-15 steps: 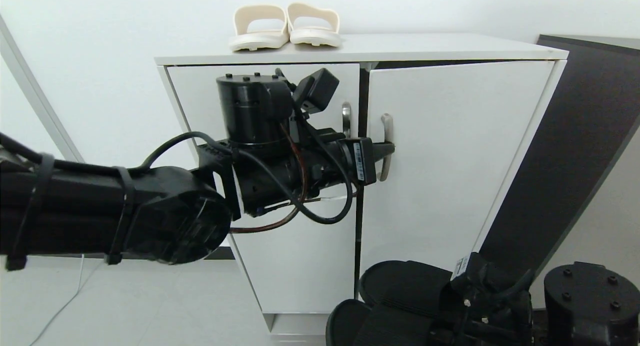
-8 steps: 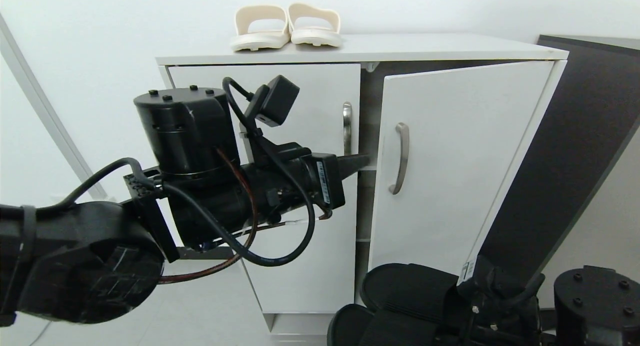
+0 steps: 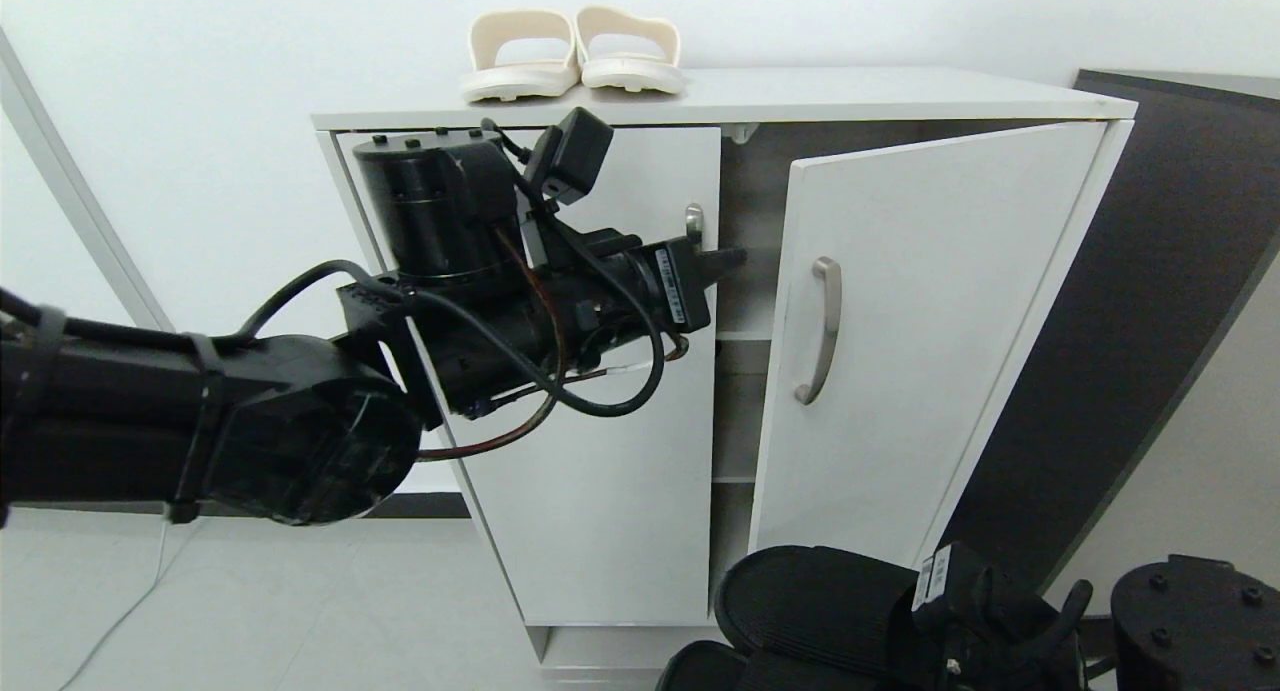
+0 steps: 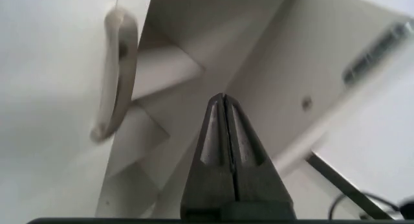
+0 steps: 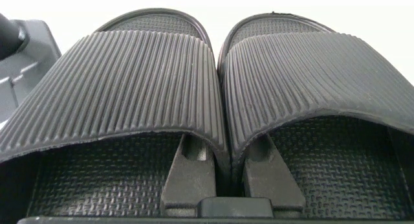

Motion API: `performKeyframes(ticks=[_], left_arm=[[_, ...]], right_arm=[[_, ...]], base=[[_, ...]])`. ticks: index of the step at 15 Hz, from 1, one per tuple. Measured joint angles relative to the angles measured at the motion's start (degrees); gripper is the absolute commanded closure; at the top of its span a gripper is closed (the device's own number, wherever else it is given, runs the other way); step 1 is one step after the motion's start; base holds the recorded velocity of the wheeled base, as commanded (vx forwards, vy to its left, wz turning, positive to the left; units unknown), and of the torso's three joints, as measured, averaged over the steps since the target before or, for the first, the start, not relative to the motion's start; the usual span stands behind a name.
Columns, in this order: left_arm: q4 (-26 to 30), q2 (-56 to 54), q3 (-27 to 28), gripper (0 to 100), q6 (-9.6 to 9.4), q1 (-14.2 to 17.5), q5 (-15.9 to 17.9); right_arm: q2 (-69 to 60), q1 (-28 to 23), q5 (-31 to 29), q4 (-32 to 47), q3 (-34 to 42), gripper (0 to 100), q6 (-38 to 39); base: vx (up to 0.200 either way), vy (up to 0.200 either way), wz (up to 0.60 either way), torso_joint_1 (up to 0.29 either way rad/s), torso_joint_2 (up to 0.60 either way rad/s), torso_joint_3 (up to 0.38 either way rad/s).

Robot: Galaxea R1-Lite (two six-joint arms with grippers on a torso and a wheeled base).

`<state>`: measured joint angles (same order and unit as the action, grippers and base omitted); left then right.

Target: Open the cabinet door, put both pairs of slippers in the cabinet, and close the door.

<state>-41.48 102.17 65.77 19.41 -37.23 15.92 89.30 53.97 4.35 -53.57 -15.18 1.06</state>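
Left tool (image 3: 735, 258) closed, empty, in gap at edge of ajar white cabinet door (image 3: 930, 351); right tool (image 5: 226, 166) clamps black ribbed slippers (image 5: 129, 81).

Left fingers (image 4: 213, 140) pressed together, outstretched; right fingers (image 5: 187, 175) clamp black slippers (image 5: 129, 81).

We see bright, even, diffuse light in the head view: the white wall (image 3: 200, 71) and the top of the cabinet (image 3: 900, 96) are almost washed out, and the cream slippers (image 3: 572, 56) cast only a faint shadow. Just beyond the closed jaws of the left gripper (image 3: 730, 259), the cabinet's interior (image 3: 745, 171) lies in grey shade beside the open door (image 3: 920, 351), whose handle (image 3: 822, 331) carries a soft highlight. Away from the jaws, the cabinet's straight sides lean and converge downward, a wide-lens distortion. Around the right gripper (image 5: 226, 182), shadow deepens under the straps of the black slippers (image 5: 213, 88), whose ribs catch pale light.
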Motion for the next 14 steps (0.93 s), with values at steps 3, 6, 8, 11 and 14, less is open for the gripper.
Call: performKeyframes(ticks=[3, 6, 8, 11, 14], left_arm=[[0.0, 3.1, 3.5, 100, 0.0, 0.0, -0.2], [-0.1, 4.3, 3.9, 100, 0.16, 0.0, -0.4], [-0.3, 4.4, 3.8, 100, -0.15, -1.6, -0.6], [-1.9, 3.9, 2.5, 100, -0.56, -6.6, -0.6], [-4.8, 3.8, 1.4, 100, -0.88, -9.6, -0.6]], right_arm=[[0.1, 0.3, 0.0, 0.0, 0.4, 100, 0.0], [0.2, 0.5, 0.1, 0.0, 0.6, 100, 0.0], [0.5, 1.0, 0.0, 0.0, 0.9, 100, 0.0], [0.9, 1.6, 0.1, 0.0, 1.9, 100, -1.9], [1.0, 1.8, 0.1, -0.1, 2.2, 100, -2.0]], base=[[-0.067, 0.0, 0.0, -0.001, 0.0, 0.002], [-0.2, 0.0, 0.0, 0.005, 0.0, 0.001], [-0.2, 0.0, 0.0, -0.002, 0.0, -0.002], [-0.2, 0.0, 0.0, 0.001, 0.0, 0.004], [-0.067, 0.0, 0.0, -0.001, 0.0, 0.001]])
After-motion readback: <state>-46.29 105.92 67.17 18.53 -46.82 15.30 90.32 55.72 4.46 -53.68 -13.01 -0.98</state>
